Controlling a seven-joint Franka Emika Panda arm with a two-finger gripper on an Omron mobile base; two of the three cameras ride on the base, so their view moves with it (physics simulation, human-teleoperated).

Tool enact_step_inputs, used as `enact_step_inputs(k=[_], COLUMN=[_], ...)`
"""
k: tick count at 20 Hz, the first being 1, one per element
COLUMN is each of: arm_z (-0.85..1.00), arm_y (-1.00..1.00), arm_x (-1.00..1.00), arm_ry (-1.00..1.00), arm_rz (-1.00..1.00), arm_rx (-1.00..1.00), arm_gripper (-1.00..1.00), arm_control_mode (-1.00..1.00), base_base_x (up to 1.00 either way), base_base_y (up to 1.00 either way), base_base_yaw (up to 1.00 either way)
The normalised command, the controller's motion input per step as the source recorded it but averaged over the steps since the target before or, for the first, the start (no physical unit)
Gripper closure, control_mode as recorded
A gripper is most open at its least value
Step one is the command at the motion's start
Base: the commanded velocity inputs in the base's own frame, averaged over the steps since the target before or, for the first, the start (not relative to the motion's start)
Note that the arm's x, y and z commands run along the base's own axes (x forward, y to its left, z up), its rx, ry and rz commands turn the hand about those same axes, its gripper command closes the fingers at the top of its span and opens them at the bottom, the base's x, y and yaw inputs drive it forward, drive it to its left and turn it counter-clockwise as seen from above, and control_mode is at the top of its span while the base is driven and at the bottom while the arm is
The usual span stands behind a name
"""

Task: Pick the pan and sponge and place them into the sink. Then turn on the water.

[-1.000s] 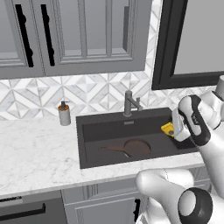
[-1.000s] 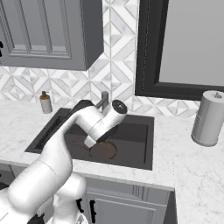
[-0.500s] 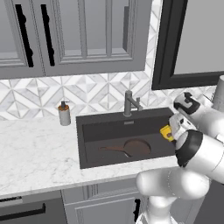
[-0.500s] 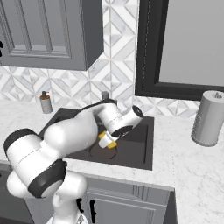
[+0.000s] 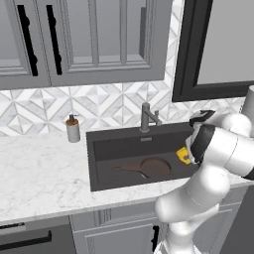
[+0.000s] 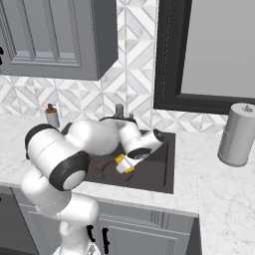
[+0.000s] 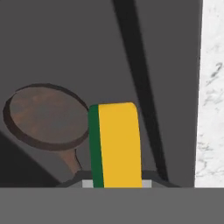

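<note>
My gripper (image 7: 117, 183) is shut on the sponge (image 7: 116, 144), yellow with a green side. It holds the sponge (image 5: 183, 155) over the right part of the sink (image 5: 124, 138). The dark brown pan (image 5: 154, 166) lies on the basin floor, its handle pointing left. In the hand view the pan (image 7: 46, 116) sits to the left of the sponge. From the right base view the sponge (image 6: 123, 164) hangs at my hand above the sink (image 6: 167, 172). The grey faucet (image 5: 147, 117) stands behind the basin, and no water is in view at it.
A soap dispenser (image 5: 73, 129) stands on the marble counter left of the sink. A grey cylindrical canister (image 6: 238, 134) stands on the counter at the right. Wall cabinets hang above the left side, and a dark-framed window is above the right. White counter (image 7: 212, 87) borders the basin.
My arm has swung and the sponge has moved a little down and left, from the sink's right edge to over the basin. The pan has not moved.
</note>
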Motion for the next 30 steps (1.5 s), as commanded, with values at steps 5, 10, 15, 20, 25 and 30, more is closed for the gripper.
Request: enact_step_inputs(k=[5, 10, 15, 20, 25, 30], arm_z=[-0.48, -0.42, -0.37, -0.3, -0.26, -0.28], arm_y=[0.21, 0.24, 0.2, 0.05, 0.0, 0.0], arm_x=[0.22, 0.16, 0.19, 0.22, 0.28, 0.23], arm_ry=[-0.01, -0.02, -0.01, -0.01, -0.04, -0.04], arm_rz=[0.0, 0.0, 0.0, 0.0, 0.0, 0.0], arm_rx=[0.0, 0.0, 0.0, 0.0, 0.01, 0.0], arm_gripper=[1.0, 1.0, 1.0, 1.0, 1.0, 1.0], arm_control_mode=[-1.0, -1.0, -1.0, -1.0, -1.0, -1.0], base_base_x=[0.0, 0.0, 0.0, 0.0, 0.0, 0.0], base_base_y=[0.0, 0.0, 0.0, 0.0, 0.0, 0.0], base_base_yaw=[0.0, 0.0, 0.0, 0.0, 0.0, 0.0])
